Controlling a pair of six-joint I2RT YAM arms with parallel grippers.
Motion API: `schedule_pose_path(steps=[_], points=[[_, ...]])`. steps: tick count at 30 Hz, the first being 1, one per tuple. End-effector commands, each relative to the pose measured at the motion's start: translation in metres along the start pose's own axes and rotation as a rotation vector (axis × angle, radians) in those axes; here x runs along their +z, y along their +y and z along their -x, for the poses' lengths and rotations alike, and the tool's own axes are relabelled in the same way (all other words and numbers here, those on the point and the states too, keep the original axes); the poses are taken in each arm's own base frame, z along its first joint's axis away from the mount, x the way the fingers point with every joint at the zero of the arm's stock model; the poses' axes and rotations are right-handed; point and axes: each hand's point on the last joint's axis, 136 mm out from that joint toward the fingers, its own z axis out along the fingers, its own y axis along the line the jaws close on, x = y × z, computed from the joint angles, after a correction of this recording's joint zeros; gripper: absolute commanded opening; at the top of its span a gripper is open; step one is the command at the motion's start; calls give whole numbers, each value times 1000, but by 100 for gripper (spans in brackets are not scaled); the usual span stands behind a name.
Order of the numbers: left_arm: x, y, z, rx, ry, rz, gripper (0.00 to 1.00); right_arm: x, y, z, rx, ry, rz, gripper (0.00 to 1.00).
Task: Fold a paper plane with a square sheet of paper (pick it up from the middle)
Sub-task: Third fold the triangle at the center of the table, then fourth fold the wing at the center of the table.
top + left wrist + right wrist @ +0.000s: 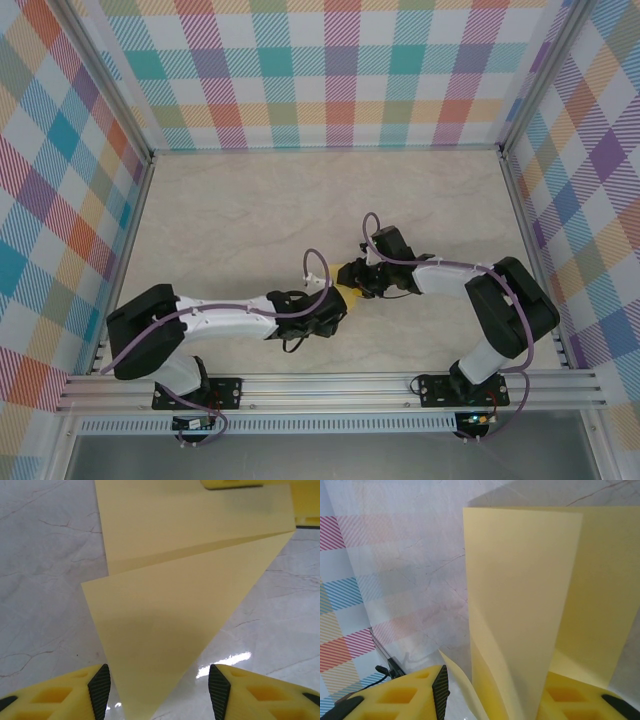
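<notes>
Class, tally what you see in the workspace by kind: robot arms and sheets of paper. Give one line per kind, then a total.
Arms: 2 (left arm, right arm)
Paper: 1
Total: 3

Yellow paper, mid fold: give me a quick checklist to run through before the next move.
1. Jaws of the left gripper open: ok, they stand apart, the tip of the yellow paper between them.
2. Hold of the right gripper on the paper: cannot tell, the sheet runs between its jaws, which stand apart.
3. Diagonal fold made: ok, a triangle lies over the sheet, crease showing.
4. Paper flat on the table: no, part of it stands up at the right gripper.
5. Paper within both arms' reach: ok, it sits where the wrists meet.
</notes>
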Motion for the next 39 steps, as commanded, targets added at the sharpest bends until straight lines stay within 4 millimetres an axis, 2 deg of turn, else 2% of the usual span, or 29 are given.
schedule_pose_path(steps=[1, 11, 17, 28, 39], points=[[-2, 0, 7, 35, -55, 72, 57, -3, 9, 2, -21, 10, 23, 42], [9, -8, -6, 119, -56, 117, 57, -1, 4, 0, -5, 16, 15, 42], [17, -15, -9, 167, -64, 149, 53, -1, 3, 1, 3, 12, 9, 42], [3, -6, 2, 135, -134, 176, 51, 0, 0, 1, 7, 14, 0, 42], [10, 6, -7, 155, -100, 245, 43, 1, -2, 1, 14, 10, -8, 42]])
